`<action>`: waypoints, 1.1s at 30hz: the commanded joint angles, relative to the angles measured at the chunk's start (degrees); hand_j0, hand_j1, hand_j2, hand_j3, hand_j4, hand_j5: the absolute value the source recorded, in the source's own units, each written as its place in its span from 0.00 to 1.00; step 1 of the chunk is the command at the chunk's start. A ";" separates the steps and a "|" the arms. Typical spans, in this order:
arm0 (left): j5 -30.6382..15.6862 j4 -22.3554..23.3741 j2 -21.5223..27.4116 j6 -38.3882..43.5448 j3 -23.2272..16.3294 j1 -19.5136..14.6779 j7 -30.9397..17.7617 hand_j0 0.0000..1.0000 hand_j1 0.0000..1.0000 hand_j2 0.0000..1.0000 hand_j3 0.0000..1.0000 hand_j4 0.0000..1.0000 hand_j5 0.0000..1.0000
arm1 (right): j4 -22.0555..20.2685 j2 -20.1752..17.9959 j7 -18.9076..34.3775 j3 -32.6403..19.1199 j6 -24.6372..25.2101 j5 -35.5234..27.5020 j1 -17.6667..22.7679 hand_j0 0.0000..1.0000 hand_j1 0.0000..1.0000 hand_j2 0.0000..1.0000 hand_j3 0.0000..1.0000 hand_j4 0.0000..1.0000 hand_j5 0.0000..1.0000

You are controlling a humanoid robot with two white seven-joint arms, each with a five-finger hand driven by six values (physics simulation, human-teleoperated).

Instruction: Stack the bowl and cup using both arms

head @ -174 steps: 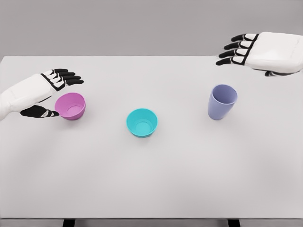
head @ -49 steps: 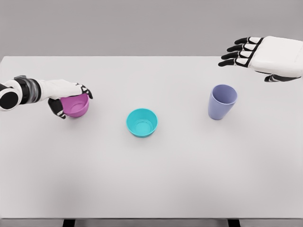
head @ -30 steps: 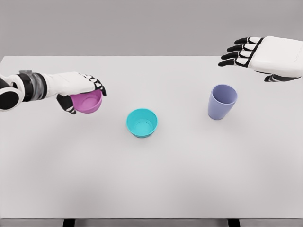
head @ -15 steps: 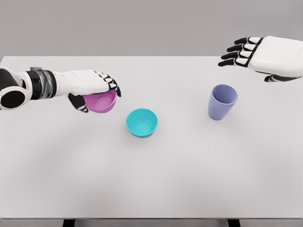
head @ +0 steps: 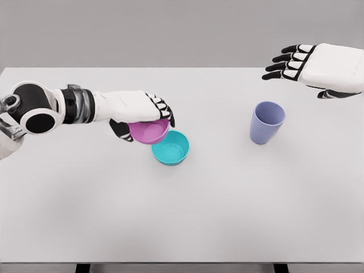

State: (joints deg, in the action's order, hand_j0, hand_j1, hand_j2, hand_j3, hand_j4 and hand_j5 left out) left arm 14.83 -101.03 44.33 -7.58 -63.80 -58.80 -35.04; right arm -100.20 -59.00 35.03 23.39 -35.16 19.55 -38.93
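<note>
Pink bowl [head: 149, 131]: gripped from above by the left hand [head: 142, 111], fingers curled over its far rim, held clear of the table [head: 182, 222], overlapping the teal bowl's [head: 171, 148] left edge; presumably for nesting. Lavender cup [head: 266, 122]: upright, well right. Right hand [head: 310, 63]: raised beyond the cup, fingers spread, empty; seemingly waiting.
</note>
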 commanded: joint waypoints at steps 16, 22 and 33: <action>1.60 0.13 -4.43 -0.77 -1.77 0.88 0.04 0.63 0.63 0.63 0.63 0.63 0.63 | 0.00 0.29 -0.03 -0.98 0.16 -0.21 0.09 1.00 1.00 1.00 1.00 1.00 1.00; 1.96 0.66 -4.78 -0.77 -1.94 0.88 0.04 0.63 0.63 0.63 0.63 0.63 0.63 | 0.00 0.29 -0.03 -0.98 0.16 -0.21 0.17 1.00 1.00 1.00 1.00 1.00 1.00; 2.83 1.45 -6.71 -0.69 -2.38 0.88 0.04 0.63 0.63 0.63 0.63 0.63 0.63 | 0.09 -0.59 -0.03 -0.98 0.16 -0.21 2.28 1.00 1.00 1.00 1.00 1.00 1.00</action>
State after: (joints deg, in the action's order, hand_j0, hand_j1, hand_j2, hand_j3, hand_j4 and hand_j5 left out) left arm 17.72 -99.91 37.95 -8.31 -66.17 -57.92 -35.06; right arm -100.15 -59.28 35.03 22.45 -35.18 19.58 -35.95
